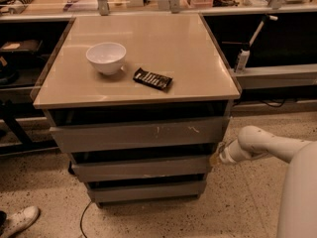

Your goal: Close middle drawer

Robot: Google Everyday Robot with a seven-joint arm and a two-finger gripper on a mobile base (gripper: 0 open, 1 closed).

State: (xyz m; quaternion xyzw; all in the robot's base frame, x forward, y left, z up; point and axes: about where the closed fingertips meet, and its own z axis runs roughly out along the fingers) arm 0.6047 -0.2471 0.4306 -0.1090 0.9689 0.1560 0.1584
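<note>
The middle drawer (141, 168) is a wide shallow grey wood-grain front below the taller scratched top drawer front (141, 134). It sits slightly forward of the bottom drawer (146, 191), with a dark gap above it. My gripper (216, 158) is at the middle drawer's right front corner, touching or nearly touching it, at the end of my white arm (267, 145) that comes in from the right.
A white bowl (106, 57) and a dark snack bar (152, 79) lie on the beige cabinet top (188, 53). Dark shelving stands left and right. A spray bottle (242, 59) is on the right shelf. A shoe (17, 220) is at bottom left on the speckled floor.
</note>
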